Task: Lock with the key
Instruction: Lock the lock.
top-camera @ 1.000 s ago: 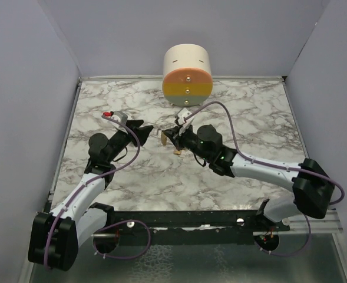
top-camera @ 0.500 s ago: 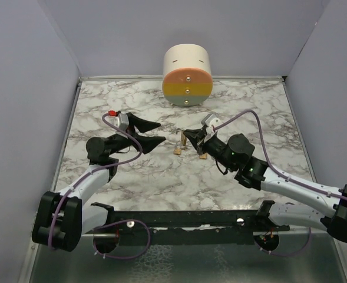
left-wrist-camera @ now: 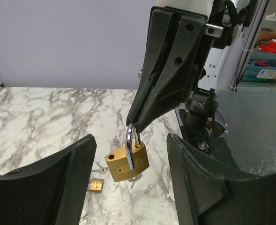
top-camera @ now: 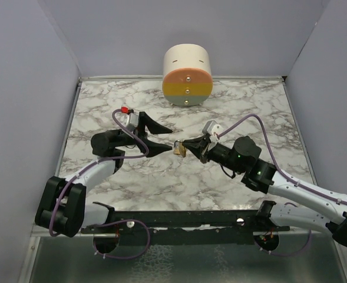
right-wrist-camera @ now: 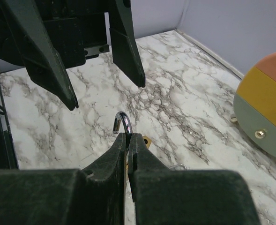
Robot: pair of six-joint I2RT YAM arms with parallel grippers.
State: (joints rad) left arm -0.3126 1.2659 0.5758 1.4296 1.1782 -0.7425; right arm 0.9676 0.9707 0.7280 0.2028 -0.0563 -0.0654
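Observation:
A brass padlock (left-wrist-camera: 127, 162) with an open steel shackle (right-wrist-camera: 123, 121) hangs above the marble table. My right gripper (right-wrist-camera: 128, 137) is shut on the shackle and holds it up; the padlock also shows in the top view (top-camera: 179, 150). My left gripper (left-wrist-camera: 130, 138) is open, one finger on each side of the padlock, not touching it. A silver key (left-wrist-camera: 134, 178) shows just under the padlock's body; I cannot tell whether it sits in the keyhole. In the top view the left gripper (top-camera: 163, 137) faces the right gripper (top-camera: 188, 145).
A second small brass padlock (left-wrist-camera: 96, 184) and a loose key (left-wrist-camera: 100, 168) lie on the table (top-camera: 250, 112) below. A cream cylinder with orange, yellow and green bands (top-camera: 187, 75) stands at the back wall. Grey walls close in both sides.
My right gripper has lifted the padlock off the table and carried it right. My left gripper has opened and reached right, so its fingers now flank the padlock.

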